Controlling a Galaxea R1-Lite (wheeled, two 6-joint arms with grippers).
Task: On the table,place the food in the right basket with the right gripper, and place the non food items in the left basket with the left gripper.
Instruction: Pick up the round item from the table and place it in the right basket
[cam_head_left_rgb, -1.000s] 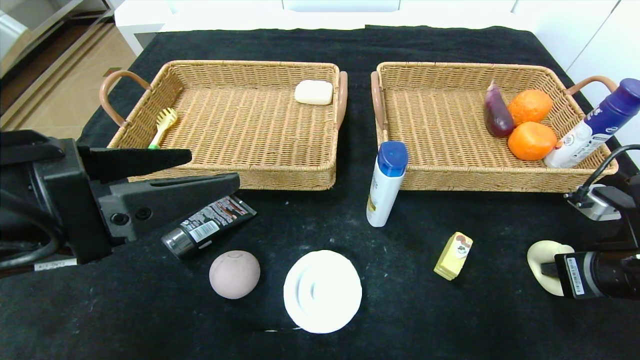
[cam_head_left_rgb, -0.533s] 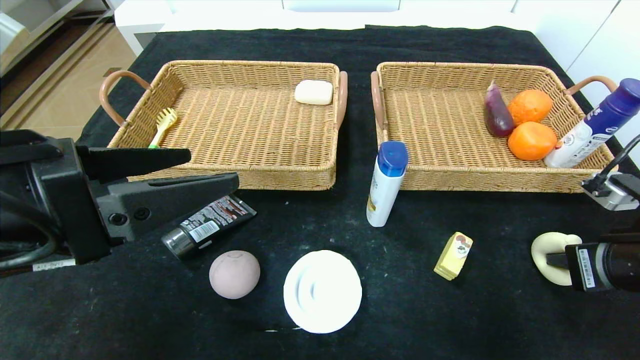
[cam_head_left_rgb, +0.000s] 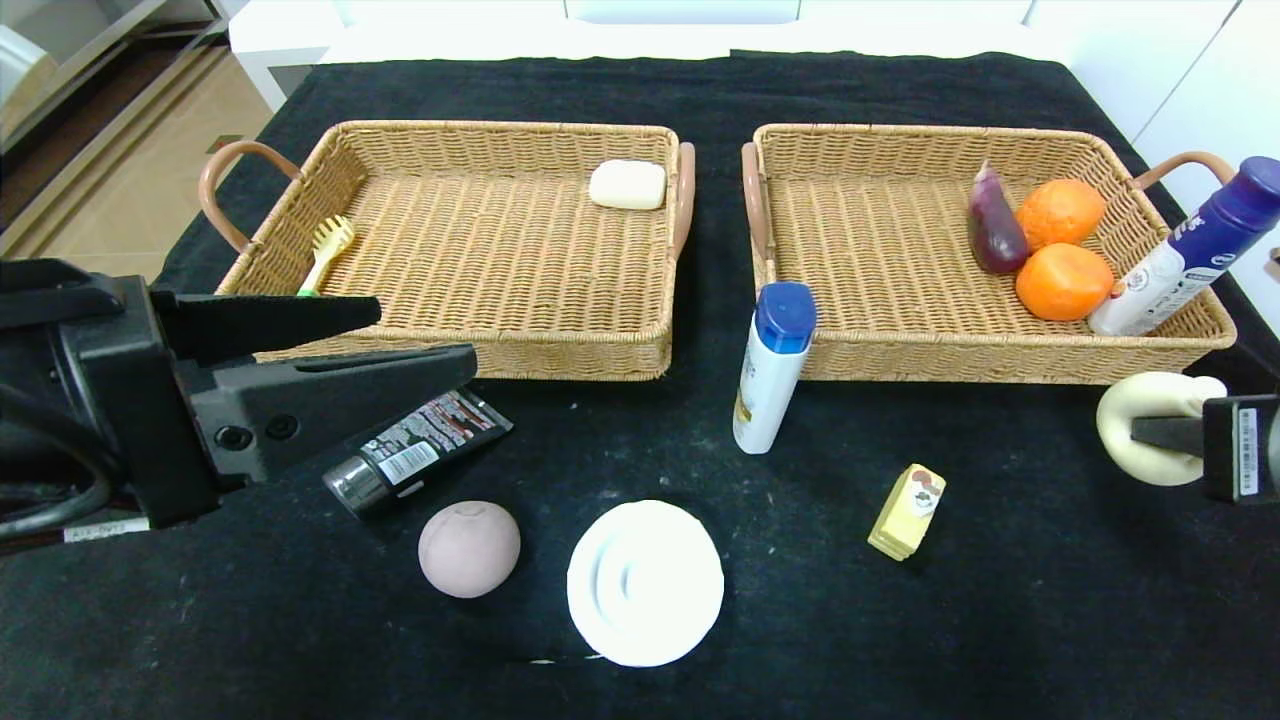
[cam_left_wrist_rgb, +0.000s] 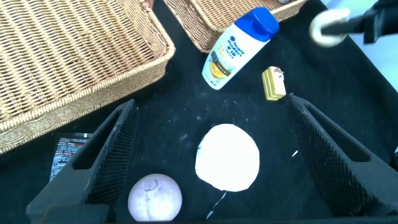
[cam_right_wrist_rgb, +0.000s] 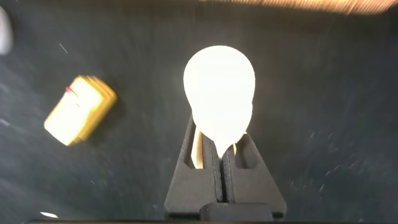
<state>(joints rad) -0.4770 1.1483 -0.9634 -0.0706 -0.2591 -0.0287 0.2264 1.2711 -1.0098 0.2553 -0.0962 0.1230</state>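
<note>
While my right fingers (cam_head_left_rgb: 1150, 436) clamp the cream-white bun (cam_head_left_rgb: 1150, 425) above the desk (cam_head_left_rgb: 1000, 620), just in front of the right basket (cam_head_left_rgb: 980, 355) | left fingers (cam_head_left_rgb: 420, 345) spread wide over the black tube (cam_head_left_rgb: 420, 452), near the left basket (cam_head_left_rgb: 560, 355) | cake slice (cam_head_left_rgb: 907, 511), mauve bun (cam_head_left_rgb: 469, 549), white dish (cam_head_left_rgb: 645, 582), blue-capped bottle (cam_head_left_rgb: 772, 366) all on the desk in front of the right basket or leftward of it
</note>
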